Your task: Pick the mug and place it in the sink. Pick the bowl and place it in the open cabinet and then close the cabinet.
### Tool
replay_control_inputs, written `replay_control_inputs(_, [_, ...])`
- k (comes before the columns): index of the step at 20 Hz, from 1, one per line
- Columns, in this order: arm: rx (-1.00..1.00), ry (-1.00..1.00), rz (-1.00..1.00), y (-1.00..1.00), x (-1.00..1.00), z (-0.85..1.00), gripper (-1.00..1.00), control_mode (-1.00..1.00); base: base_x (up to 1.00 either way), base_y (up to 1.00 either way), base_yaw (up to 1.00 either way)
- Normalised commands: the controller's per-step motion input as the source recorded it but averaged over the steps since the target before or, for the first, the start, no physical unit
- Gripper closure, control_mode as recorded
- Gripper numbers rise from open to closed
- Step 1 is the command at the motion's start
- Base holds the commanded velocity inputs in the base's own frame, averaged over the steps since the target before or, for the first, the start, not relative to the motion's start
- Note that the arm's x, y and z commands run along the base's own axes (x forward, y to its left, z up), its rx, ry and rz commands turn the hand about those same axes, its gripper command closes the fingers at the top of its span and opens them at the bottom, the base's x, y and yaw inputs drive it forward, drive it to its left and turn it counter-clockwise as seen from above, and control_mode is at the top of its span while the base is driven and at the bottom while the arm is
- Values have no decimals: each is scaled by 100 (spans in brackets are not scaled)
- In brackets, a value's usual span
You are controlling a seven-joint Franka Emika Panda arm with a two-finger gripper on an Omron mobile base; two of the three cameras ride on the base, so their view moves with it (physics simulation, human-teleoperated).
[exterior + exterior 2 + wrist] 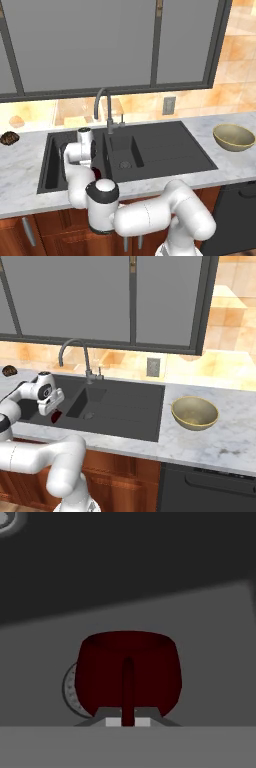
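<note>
1. The arm (150, 215) reaches from the base over the front edge of the table (20, 190) and down into the left basin of the sink (165, 150).
2. The tool (128, 721) is pressed together on the handle of the mug (129, 672), which runs down the near side of the cup to between the fingertips in the hand view.
3. The mug is dark red and sits upright in the hand view, its mouth toward the top of that view, with a round steel drain (71, 692) showing just behind its left side.
4. In the left base view a sliver of the mug (97, 173) shows below the wrist, inside the left basin; in the right base view it shows as a small red patch (56, 416) under the hand, low in the same basin.
5. Whether the mug touches the basin floor or hangs just above it, I cannot tell.
6. The faucet (102, 107) rises behind the sink, between the two basins.
7. The bowl (194, 412) stands upright on the table to the right of the sink, well apart from the arm.
8. A dark brown lumpy item (9, 137) lies on the table left of the sink.
9. A wall outlet (169, 105) sits behind the drainboard.
</note>
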Motion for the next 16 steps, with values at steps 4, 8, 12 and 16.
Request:
replay_control_inputs(4, [1, -20, 0, 8, 20, -42, 100, -100, 0, 0, 0])
replay_control_inputs(8, [6, -19, 0, 7, 25, -39, 100, -100, 0, 0, 0])
replay_control_inputs(12, [11, -18, 0, 7, 23, -43, 100, -100, 0, 0, 0])
replay_control_inputs(16, [21, -20, 0, 17, 4, -59, 100, -100, 0, 0, 0])
